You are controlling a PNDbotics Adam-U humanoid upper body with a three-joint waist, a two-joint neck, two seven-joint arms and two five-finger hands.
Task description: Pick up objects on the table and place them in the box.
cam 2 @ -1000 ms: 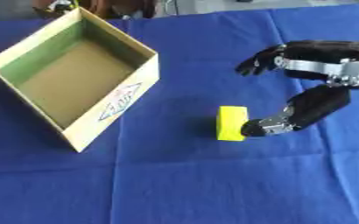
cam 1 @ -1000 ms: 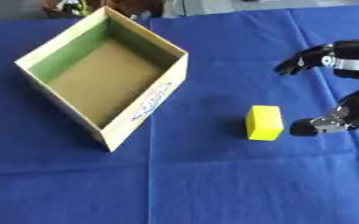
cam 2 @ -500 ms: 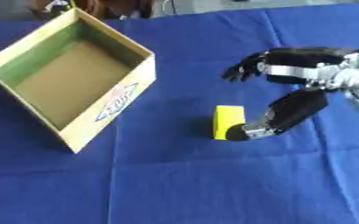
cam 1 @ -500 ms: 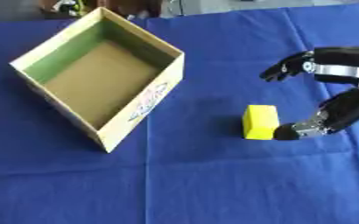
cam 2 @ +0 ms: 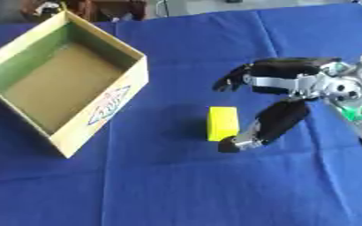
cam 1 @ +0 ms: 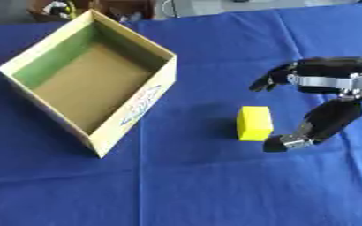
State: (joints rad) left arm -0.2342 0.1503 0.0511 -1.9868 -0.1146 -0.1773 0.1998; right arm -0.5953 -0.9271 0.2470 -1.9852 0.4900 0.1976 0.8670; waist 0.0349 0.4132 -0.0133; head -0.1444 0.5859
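Observation:
A small yellow block [cam 1: 254, 123] stands on the blue cloth, right of the box. The cardboard box [cam 1: 162, 86] is open and empty, with a green inner wall, at the upper left. My right hand [cam 2: 292, 84] comes in from the right and hovers around the block. Its fingers [cam 2: 234, 79] reach out past the block's far side and its thumb [cam 2: 263, 126] points down by the block's near right corner. The hand is open and spread; I cannot tell whether the thumb tip touches the block. My left hand is not in sight.
The blue cloth [cam 1: 215, 185] covers the whole table, with folds running across it. Dark items [cam 1: 57, 8] sit beyond the table's far edge behind the box.
My right hand has moved left toward the yellow block, bringing its thumb close beside it. The block and box have stayed put.

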